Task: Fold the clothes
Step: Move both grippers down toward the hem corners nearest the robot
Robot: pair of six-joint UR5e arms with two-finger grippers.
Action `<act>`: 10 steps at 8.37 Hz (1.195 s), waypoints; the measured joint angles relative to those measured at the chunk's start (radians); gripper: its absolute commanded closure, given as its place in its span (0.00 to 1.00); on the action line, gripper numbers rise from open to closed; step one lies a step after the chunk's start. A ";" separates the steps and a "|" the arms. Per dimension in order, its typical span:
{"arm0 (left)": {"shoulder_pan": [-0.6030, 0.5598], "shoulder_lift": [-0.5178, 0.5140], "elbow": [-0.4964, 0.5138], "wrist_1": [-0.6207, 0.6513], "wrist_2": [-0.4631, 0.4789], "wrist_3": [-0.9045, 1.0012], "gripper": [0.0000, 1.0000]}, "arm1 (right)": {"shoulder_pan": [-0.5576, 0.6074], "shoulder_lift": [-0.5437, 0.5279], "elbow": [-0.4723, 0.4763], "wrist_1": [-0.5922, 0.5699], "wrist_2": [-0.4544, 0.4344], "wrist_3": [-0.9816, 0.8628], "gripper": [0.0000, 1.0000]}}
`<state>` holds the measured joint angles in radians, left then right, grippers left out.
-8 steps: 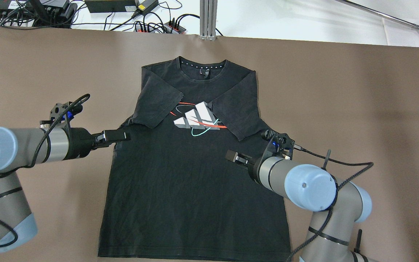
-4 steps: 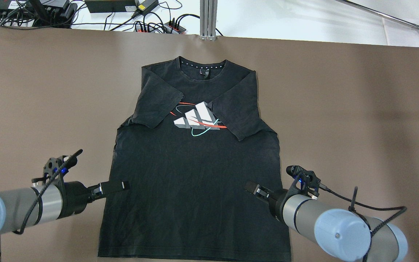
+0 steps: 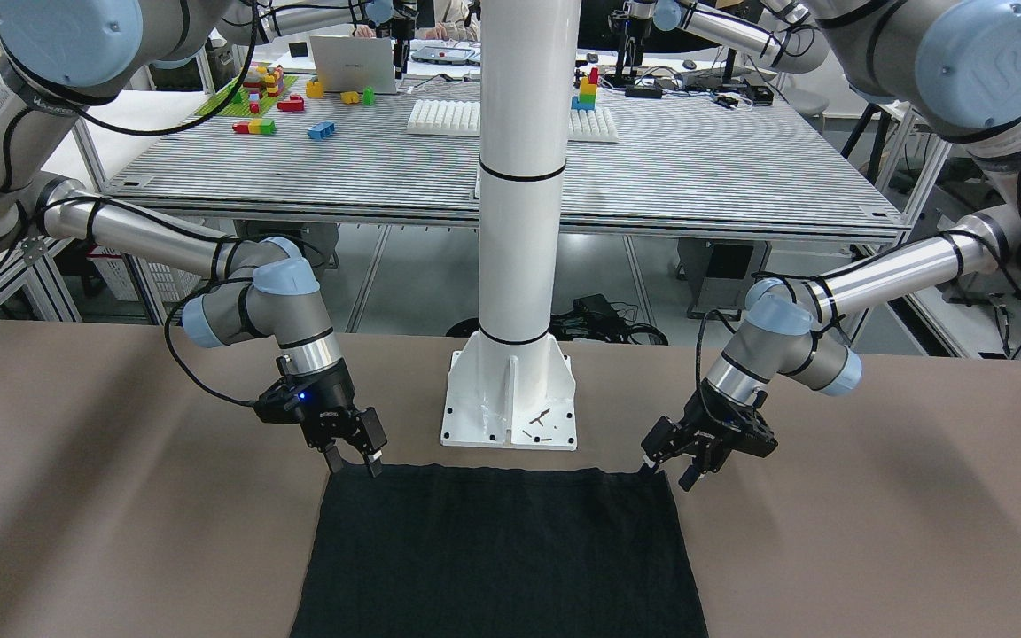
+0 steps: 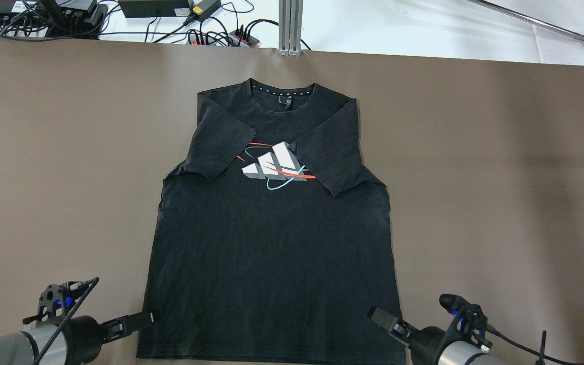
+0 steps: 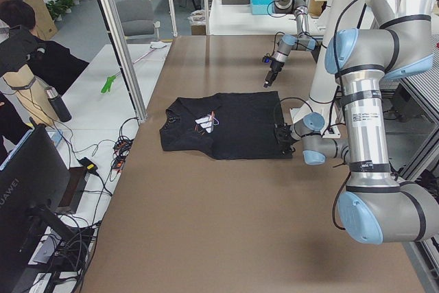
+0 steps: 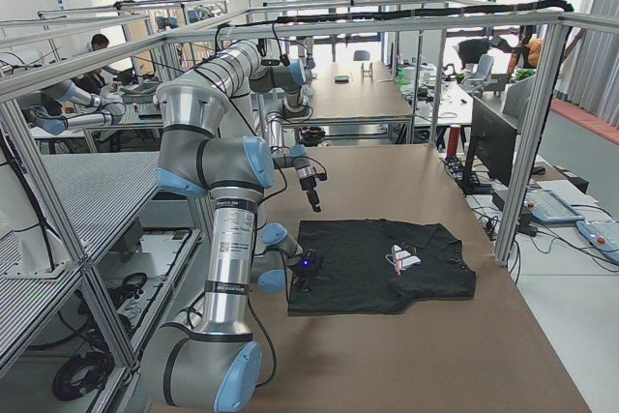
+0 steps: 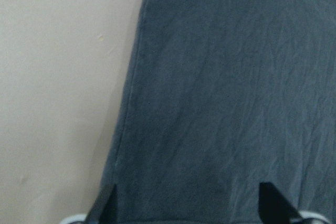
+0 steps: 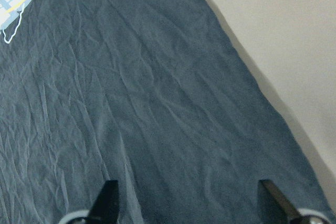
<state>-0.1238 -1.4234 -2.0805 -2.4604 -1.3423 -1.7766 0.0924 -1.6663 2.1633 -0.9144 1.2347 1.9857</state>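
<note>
Cloth fills the lower middle of the front-facing view: the black shirt [image 3: 497, 549] lies flat on the desk [image 3: 76, 496], its hem [image 3: 493, 470] turned toward the robot's base. The right gripper [image 3: 354, 462] hangs just over the hem corner on that view's left and the left gripper [image 3: 667, 474] over the corner on its right, each with jaws set apart and nothing between them. From overhead, the shirt's long axis runs straight away from the robot, with the collar [image 4: 282, 91] at the far end and both sleeves [image 4: 218, 147] folded in across the chest beside the white logo [image 4: 274, 167]. One gripper sits at each near corner, so each arm is nearest its own side. Both side views place the grippers low at the robot-side end, too small to show more. In the left wrist view the spread fingertips [image 7: 107, 208] straddle dark fabric, the shirt's side edge running down to one of them. The right wrist view shows the same wide spread over wrinkled cloth, the edge passing just outside one fingertip. By this reading, the next move is a pinch on both hem corners, then a lift toward the collar.
</note>
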 measured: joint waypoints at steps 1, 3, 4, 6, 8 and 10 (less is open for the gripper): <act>0.045 0.026 -0.003 0.000 0.033 -0.024 0.05 | -0.043 -0.050 0.003 0.074 -0.042 0.025 0.07; 0.124 0.045 0.004 0.000 0.093 -0.068 0.06 | -0.111 -0.125 0.002 0.205 -0.117 0.057 0.07; 0.147 0.047 0.011 0.000 0.106 -0.085 0.06 | -0.140 -0.140 0.001 0.238 -0.152 0.074 0.07; 0.168 0.044 0.031 0.000 0.116 -0.100 0.07 | -0.192 -0.150 0.000 0.261 -0.215 0.095 0.07; 0.172 0.039 0.040 0.001 0.122 -0.103 0.07 | -0.213 -0.151 0.000 0.265 -0.238 0.101 0.06; 0.175 0.036 0.042 0.002 0.129 -0.104 0.08 | -0.216 -0.152 -0.001 0.265 -0.242 0.102 0.06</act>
<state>0.0507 -1.3875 -2.0390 -2.4582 -1.2131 -1.8806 -0.1235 -1.8188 2.1618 -0.6489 0.9931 2.0876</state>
